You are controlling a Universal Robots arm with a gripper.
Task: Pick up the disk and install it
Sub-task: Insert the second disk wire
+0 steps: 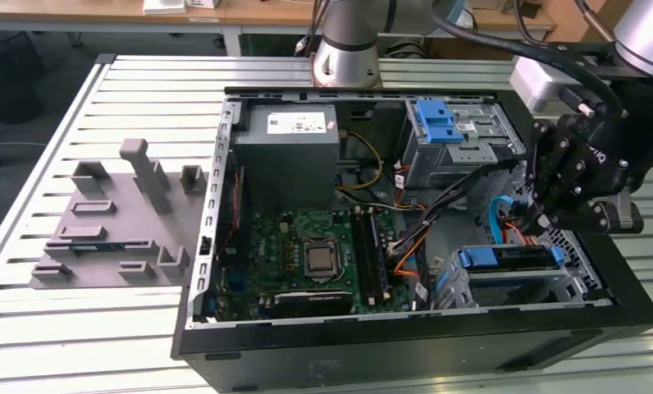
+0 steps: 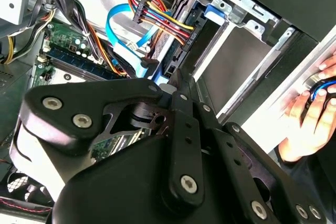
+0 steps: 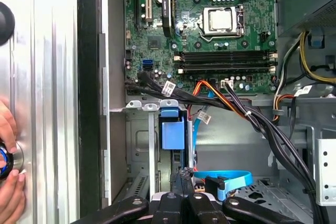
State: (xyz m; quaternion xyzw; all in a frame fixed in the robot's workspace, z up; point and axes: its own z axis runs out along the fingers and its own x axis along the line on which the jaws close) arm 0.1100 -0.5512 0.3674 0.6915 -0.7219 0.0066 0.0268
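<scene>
**Disk seated in the lower drive cage, gripper closed just above it**

The disk [image 1: 509, 259] stands on edge in the lower drive cage [image 1: 573, 283] at the corner of the computer case [image 1: 414, 355] on the exterior view's right. What shows of it is mostly its blue plastic carrier. In the first wrist view the carrier's blue end [image 3: 173, 131] sits in a slot between the cage's metal walls. In the second wrist view a blue corner of it [image 2: 212, 10] peeks out at the cage's rim.

The gripper [image 1: 529, 223] hangs over this cage, close to the disk. In both wrist views its black fingers come together at the tips [image 3: 182, 174] [image 2: 176, 81], closed, with nothing visible between them. I cannot tell whether the tips touch the carrier.

A flat blue cable [image 3: 226, 176] curls just beside the fingertips, and a bundle of orange, red and black wires [image 2: 160, 17] runs near the cage. Further into the case lie the green motherboard [image 1: 304, 254], a grey power supply [image 1: 288, 144] and an upper bay with a ridged blue latch [image 1: 436, 121].

The case lies open on a slatted metal surface [image 1: 140, 82]. A grey fixture [image 1: 119, 222] stands well apart on the exterior view's left. A person's hand [image 2: 307, 121] rests on the surface beside the case, also seen in the first wrist view [image 3: 8, 179].
</scene>
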